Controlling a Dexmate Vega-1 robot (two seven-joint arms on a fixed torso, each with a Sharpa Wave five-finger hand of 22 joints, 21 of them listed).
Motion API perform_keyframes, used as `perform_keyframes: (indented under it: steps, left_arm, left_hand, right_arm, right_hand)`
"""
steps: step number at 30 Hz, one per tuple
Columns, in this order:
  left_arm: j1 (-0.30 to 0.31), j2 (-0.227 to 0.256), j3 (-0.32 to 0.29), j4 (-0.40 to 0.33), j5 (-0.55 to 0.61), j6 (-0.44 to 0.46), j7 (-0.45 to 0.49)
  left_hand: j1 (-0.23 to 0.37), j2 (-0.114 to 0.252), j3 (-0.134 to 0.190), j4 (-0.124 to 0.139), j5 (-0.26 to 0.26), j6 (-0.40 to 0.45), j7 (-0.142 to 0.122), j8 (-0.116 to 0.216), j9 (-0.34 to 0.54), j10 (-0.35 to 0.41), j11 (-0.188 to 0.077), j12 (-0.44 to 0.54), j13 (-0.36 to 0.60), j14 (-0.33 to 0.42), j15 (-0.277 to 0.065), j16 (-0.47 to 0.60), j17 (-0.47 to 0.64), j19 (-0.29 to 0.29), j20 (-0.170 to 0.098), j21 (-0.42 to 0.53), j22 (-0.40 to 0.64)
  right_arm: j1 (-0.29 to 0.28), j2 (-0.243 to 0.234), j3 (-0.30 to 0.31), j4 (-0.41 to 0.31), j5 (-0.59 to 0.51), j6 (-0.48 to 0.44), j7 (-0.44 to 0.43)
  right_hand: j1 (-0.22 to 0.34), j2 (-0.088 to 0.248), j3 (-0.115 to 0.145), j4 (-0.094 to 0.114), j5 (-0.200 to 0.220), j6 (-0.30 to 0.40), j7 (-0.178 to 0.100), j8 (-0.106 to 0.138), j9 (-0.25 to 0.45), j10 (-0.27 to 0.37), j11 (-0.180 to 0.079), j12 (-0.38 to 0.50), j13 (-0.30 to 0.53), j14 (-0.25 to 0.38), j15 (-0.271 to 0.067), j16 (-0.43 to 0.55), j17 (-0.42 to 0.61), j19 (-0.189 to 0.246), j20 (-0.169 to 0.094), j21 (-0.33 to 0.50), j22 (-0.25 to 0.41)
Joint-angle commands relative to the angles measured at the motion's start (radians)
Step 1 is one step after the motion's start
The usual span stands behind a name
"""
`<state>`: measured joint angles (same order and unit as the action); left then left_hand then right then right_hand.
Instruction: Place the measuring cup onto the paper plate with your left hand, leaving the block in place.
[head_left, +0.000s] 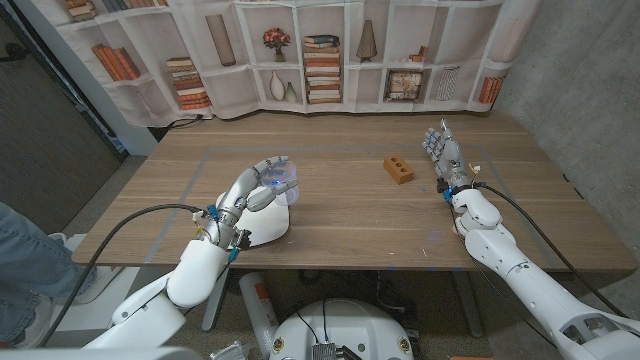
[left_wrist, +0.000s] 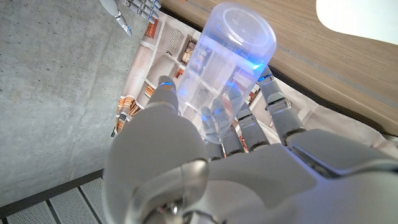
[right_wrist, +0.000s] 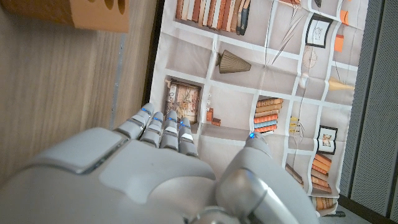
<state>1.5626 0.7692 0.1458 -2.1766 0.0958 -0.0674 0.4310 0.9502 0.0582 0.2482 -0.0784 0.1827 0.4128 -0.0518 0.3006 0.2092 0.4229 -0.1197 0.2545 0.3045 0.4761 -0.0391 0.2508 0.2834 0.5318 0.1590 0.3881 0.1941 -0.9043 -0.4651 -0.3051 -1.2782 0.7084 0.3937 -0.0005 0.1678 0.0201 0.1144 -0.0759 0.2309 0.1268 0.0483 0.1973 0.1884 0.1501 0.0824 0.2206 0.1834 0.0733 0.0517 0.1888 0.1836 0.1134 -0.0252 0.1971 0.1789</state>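
Nearest me, at about seven o'clock on the brown wooden table (head_left: 340, 215), my left hand (head_left: 243, 193) grips the clear, bluish plastic measuring cup (head_left: 284, 179). My fingers (left_wrist: 281, 109) wrap one side of it and my thumb (left_wrist: 163, 93) presses the other. In the left wrist view the cup (left_wrist: 227, 56) points away from my palm, its round closed end facing outward. It hangs over the far rim of the round-cornered white paper plate (head_left: 262, 223), at the plate's twelve o'clock; I cannot tell whether it touches the plate. The plate lies just under my wrist, near the table's front edge.

Over at three o'clock my right hand (head_left: 443, 152) holds nothing, its fingers (right_wrist: 163, 132) stretched out side by side with the thumb apart, reaching toward the far edge. It stands near the table's right side.

Between my two hands, around one o'clock from the table's middle, the small orange-brown wooden block (head_left: 399, 169) with holes in its top sits on the wood, well apart from the cup and just inside my right hand.

Farthest off, at twelve o'clock, a printed bookshelf backdrop (head_left: 320, 55) hangs behind the table.
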Motion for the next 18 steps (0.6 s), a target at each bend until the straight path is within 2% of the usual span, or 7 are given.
perform_keyframes:
  steps: [1, 18]
  left_arm:
    - [0.057, -0.014, -0.069, -0.019, -0.028, -0.004, -0.026]
    - [0.075, -0.052, -0.114, 0.004, -0.053, -0.017, -0.046]
  left_hand:
    - [-0.005, 0.004, 0.006, 0.002, 0.003, 0.009, 0.003, -0.004, 0.003, 0.012, 0.000, 0.000, 0.002, 0.007, 0.004, -0.001, 0.000, -0.007, -0.003, -0.001, 0.001]
    - [-0.006, 0.004, 0.009, 0.000, 0.004, 0.016, 0.005, -0.003, 0.003, 0.016, 0.000, -0.001, 0.004, 0.015, 0.002, -0.001, -0.001, -0.005, -0.003, -0.001, 0.001]
  right_arm:
    - [-0.002, -0.003, -0.003, -0.002, -0.003, 0.000, 0.003]
    - [-0.011, -0.016, -0.004, -0.040, -0.015, -0.017, -0.020]
  right_hand:
    - [0.004, 0.008, -0.003, 0.003, 0.001, 0.010, 0.000, 0.001, 0.002, 0.009, -0.004, -0.004, 0.003, 0.011, 0.000, 0.001, 0.003, 0.010, 0.001, 0.005, 0.006]
    - [0.004, 0.009, -0.004, 0.002, 0.001, 0.011, 0.002, 0.002, 0.002, 0.010, -0.004, -0.004, 0.003, 0.011, 0.001, 0.001, 0.003, 0.010, 0.000, 0.005, 0.006]
